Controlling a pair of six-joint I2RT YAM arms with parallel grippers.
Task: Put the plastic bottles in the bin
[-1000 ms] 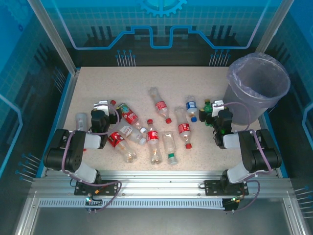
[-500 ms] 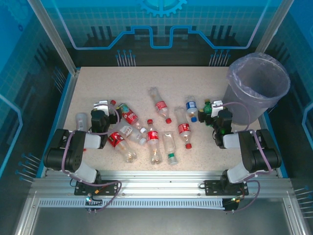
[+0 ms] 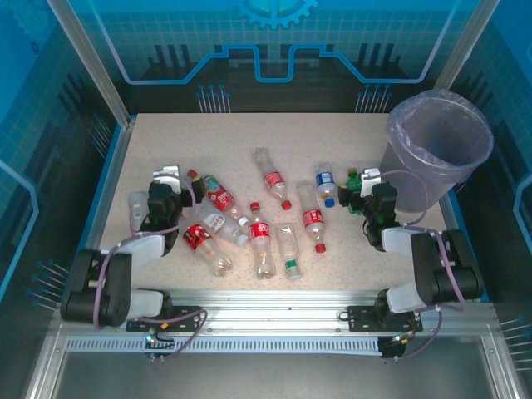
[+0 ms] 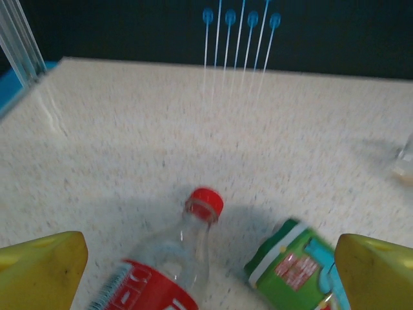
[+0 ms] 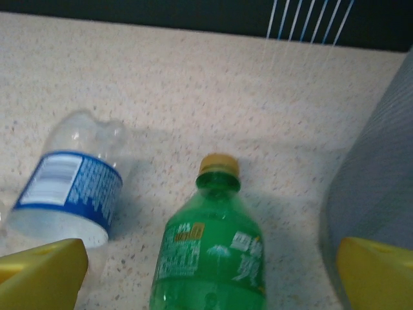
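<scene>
Top view: plastic bottles [image 3: 264,241] lie scattered on the bench [image 3: 249,133] left of the bin [image 3: 416,179], a few partly hidden under two low, forward-reaching arms. The left end effector [image 3: 166,181], far from the bin, and the right end effector [image 3: 366,189], beside it, both gape empty.

Left wrist: a red-capped bottle [image 4: 174,258], its label cut off, lies between the spread fingers [image 4: 39,268].

Right wrist: a green bottle [image 5: 210,258], its base cut off, lies between the open fingers, just left of the bin.

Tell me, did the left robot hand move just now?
Yes. In the top view the left hand rose slightly, away from the table top.
</scene>
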